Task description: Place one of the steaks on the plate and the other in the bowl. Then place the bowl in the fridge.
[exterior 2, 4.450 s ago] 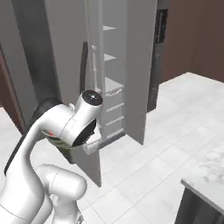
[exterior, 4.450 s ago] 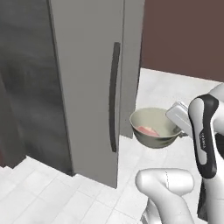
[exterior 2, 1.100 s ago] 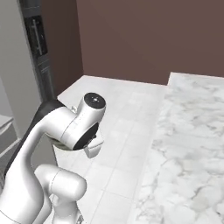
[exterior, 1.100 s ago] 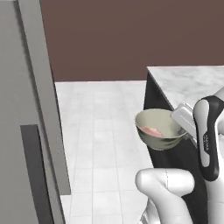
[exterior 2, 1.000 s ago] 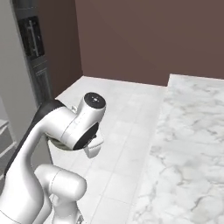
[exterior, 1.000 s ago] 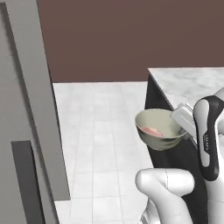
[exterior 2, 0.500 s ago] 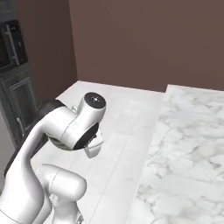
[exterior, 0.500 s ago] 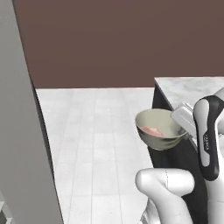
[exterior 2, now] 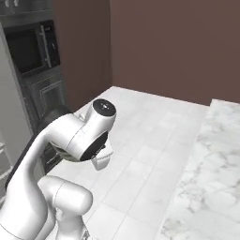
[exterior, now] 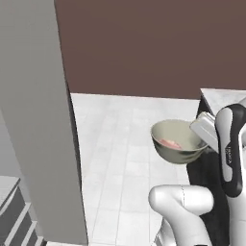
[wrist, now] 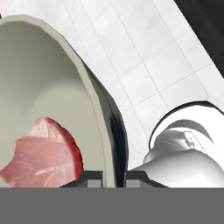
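The small deep bowl with a cream rim and dark greenish outside (exterior: pixel 177 142) hangs in the air above the white tiled floor (exterior: pixel 120 158), level and upright, just left of the arm's white wrist in the left base view. Inside it lies one flat pink-red slab of raw steak (exterior: pixel 169 143), resting low against the bowl's pale inner wall; in the hand view the same steak (wrist: pixel 41 155) shows paler streaks and a darker red edge. The end effector (wrist: pixel 114 177) is clamped on the bowl's rim, its two dark fingertips (wrist: pixel 89 178) standing one inside the wall and one outside, with the thin rim pinched between them. In the right base view the bowl is hidden behind the arm's bulky white joint.

To the left of the bowl, well apart from it, a tall grey slab (exterior: pixel 41 120) of the fridge fills the left base view's side, with pale stepped shelf edges at its foot. A dark brown wall (exterior: pixel 144 48) closes the far side. A grey-white marbled tabletop (exterior 2: pixel 206 187) runs along the right, and a dark built-in oven (exterior 2: pixel 35 51) stands at the far left of the right base view.
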Available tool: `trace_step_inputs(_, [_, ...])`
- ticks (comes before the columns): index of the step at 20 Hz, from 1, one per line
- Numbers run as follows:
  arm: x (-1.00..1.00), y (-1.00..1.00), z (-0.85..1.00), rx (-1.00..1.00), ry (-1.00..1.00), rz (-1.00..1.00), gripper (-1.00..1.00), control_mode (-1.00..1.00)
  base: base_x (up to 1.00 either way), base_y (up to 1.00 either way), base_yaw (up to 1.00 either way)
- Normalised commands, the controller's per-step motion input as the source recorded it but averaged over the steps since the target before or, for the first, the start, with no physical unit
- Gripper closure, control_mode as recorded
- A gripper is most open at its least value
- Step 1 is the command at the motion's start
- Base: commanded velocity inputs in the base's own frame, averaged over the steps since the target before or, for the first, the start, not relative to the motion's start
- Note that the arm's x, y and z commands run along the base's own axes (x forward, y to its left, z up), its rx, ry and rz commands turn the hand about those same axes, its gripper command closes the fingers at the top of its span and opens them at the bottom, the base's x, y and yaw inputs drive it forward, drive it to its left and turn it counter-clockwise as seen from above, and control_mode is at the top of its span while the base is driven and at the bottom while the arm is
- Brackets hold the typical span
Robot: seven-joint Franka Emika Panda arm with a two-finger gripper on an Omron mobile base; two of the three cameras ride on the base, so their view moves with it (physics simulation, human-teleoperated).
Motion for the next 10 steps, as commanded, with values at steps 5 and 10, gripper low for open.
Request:
trace_step_inputs(5, [0.0,0.0,0.0,0.0,0.0,0.0,1.0,1.0,-0.23,-0.13,0.67])
trace_step_inputs(10, [0.0,0.0,0.0,0.0,0.0,0.0,1.0,1.0,0.11,-0.18,0.64])
